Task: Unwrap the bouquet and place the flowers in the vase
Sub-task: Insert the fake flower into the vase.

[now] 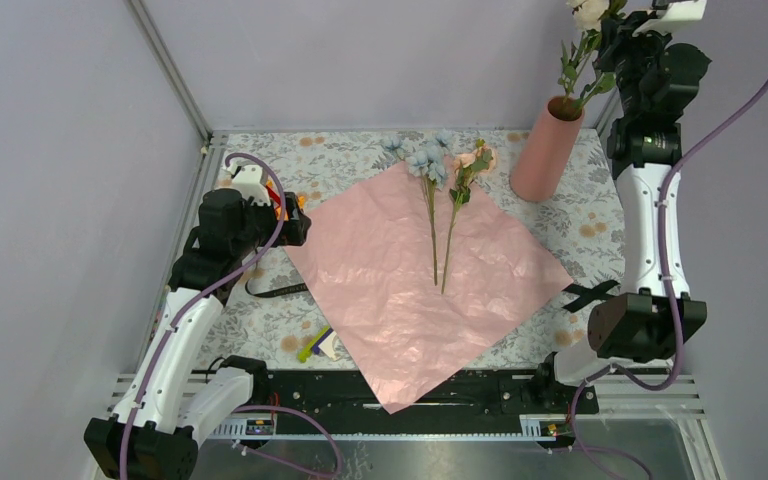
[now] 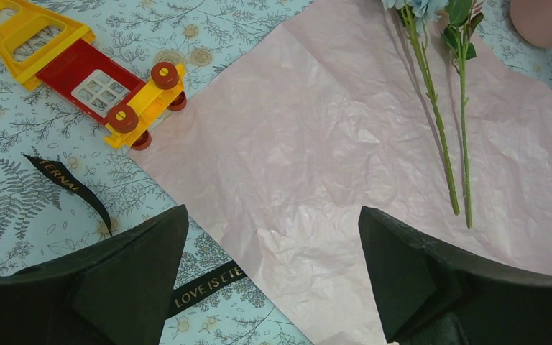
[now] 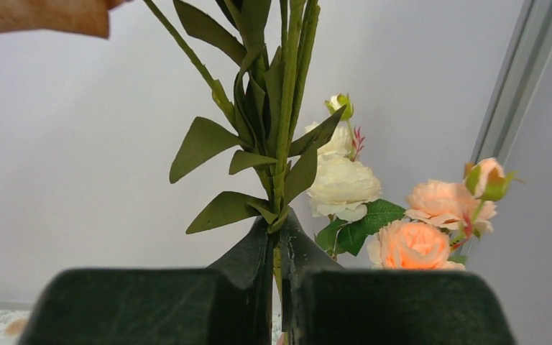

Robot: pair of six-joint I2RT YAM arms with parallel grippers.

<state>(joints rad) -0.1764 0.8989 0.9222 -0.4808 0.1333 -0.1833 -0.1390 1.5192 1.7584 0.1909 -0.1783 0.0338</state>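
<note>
At far left we find the left gripper point(image 2: 272, 223) hovering well above the floral tablecloth point(image 2: 14, 215), its fingers spread wide apart and holding nothing. A red-and-yellow toy cart point(image 2: 118, 90) sits just beside the left edge of the pink paper point(image 1: 410, 290). Loose black ribbon point(image 2: 70, 188) lies near the gripper.

The paper is spread flat and crinkled at mid-table, with its near corner over the black front rail point(image 1: 480, 390). Two loose flowers lie on it side by side, one pale blue flower point(image 1: 425, 165) and one peach flower point(image 1: 475, 160), with their blooms toward the far edge.

At far right the vase point(image 1: 545, 150) stands upright, just beside the paper. Above it the right gripper point(image 3: 280, 244) has its fingers pressed together on the stems of the held flowers point(image 3: 341, 183). Their lower ends reach the vase's mouth.
</note>
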